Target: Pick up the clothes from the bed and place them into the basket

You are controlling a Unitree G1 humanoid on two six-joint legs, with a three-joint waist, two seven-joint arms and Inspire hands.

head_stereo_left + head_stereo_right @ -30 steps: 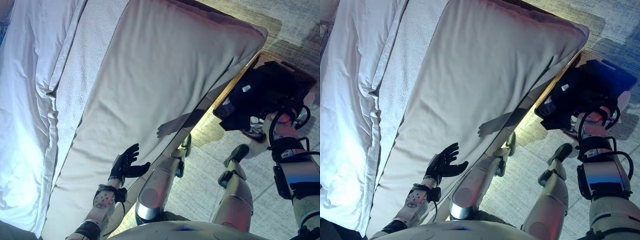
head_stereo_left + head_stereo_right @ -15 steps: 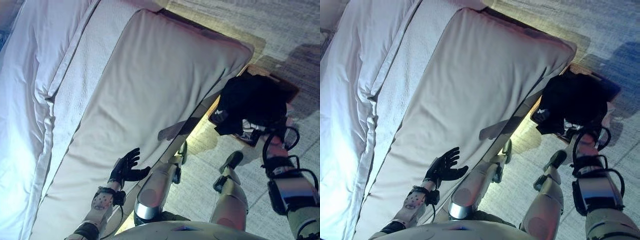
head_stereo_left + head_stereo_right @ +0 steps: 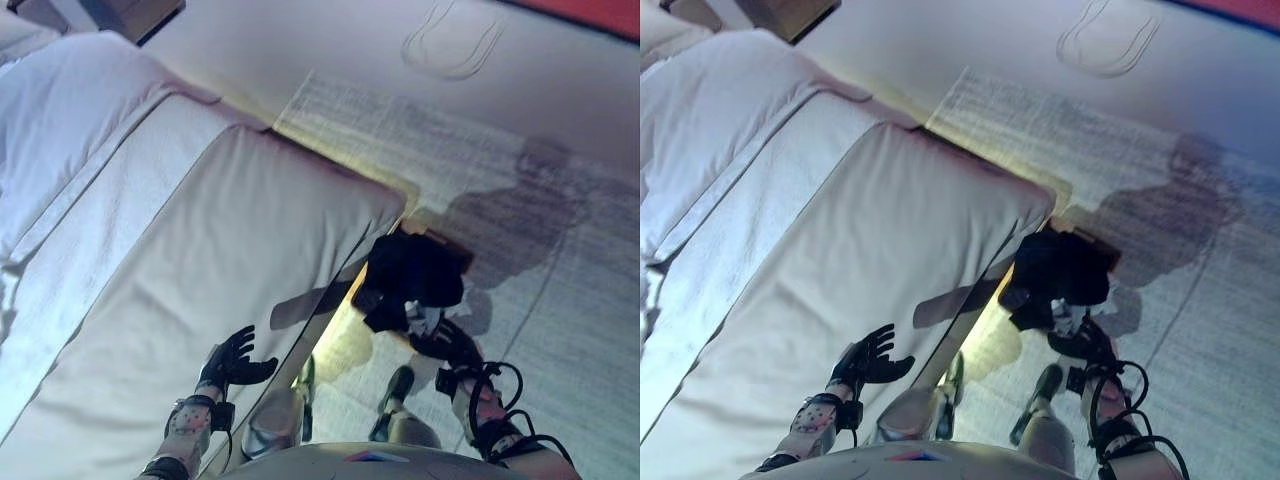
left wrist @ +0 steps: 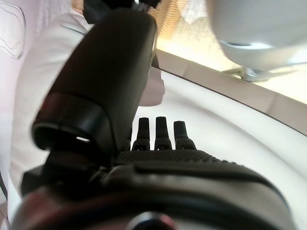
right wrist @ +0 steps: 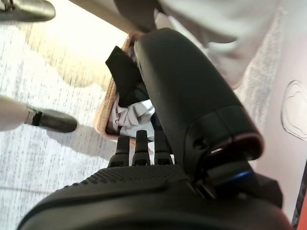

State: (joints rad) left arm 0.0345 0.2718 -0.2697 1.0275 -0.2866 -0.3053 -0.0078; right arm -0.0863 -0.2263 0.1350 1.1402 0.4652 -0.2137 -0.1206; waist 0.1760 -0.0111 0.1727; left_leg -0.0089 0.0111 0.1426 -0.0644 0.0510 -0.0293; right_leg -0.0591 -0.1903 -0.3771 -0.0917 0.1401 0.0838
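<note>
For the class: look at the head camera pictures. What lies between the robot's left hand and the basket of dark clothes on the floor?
In the left eye view, between the left hand and the basket holding the dark clothes lie the bed's white cover and its edge, then a strip of lit carpet.

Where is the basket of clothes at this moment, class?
In the head views the basket stands on the carpet at the robot's right, just off the corner of the bed, heaped with dark clothes; the right hand hangs just beside it.
</note>
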